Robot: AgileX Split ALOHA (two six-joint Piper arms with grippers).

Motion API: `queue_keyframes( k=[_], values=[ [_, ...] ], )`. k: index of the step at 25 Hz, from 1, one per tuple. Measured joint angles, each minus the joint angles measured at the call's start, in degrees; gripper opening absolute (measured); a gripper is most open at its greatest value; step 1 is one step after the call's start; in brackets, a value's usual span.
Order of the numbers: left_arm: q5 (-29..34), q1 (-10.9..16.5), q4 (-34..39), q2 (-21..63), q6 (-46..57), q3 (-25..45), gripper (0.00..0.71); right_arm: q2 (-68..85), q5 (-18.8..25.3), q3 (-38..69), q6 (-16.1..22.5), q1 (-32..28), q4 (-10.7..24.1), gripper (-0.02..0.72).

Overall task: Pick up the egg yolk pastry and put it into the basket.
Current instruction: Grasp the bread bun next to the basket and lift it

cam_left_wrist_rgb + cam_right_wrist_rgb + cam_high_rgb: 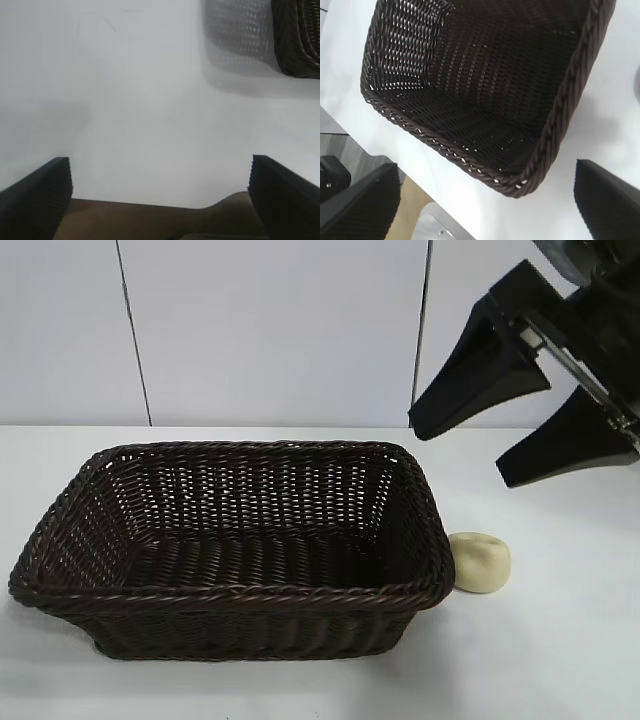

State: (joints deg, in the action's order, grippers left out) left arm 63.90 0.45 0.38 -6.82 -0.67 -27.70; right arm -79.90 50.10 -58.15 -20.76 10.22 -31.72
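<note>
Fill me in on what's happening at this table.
A two-armed robot is meant to put the egg yolk pastry into the basket, and that is not done yet. The pastry lies on the white table just outside the basket's right end, and nothing shows inside the basket. The right gripper hangs open above and to the pastry's right, holding nothing. The left gripper is open over bare table.

Right gripper (525, 425) — raised at the upper right of the exterior view, pointing down and toward that view's left. Jaws spread wide, nothing between them; both black, wedge-shaped fingers (470, 375) in sight, joined at a black wrist block with a metal rail.

Left gripper (160, 185) — seen only from its own wrist camera. Jaws wide apart, nothing held; ribbed black pads (45, 192) at either side, angled downward.
</note>
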Motion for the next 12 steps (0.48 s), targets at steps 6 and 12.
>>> queue_keyframes(
  k=[6,12],
  values=[
    [0.29,0.0,0.0,3.35,0.15,0.0,0.694,-1.53,2.91,-4.96,9.09,0.0,11.7,0.675],
    [0.29,0.0,0.0,3.35,0.15,0.0,0.694,-8.7,2.87,-7.67,9.65,-0.59,12.98,0.675]
  ],
)
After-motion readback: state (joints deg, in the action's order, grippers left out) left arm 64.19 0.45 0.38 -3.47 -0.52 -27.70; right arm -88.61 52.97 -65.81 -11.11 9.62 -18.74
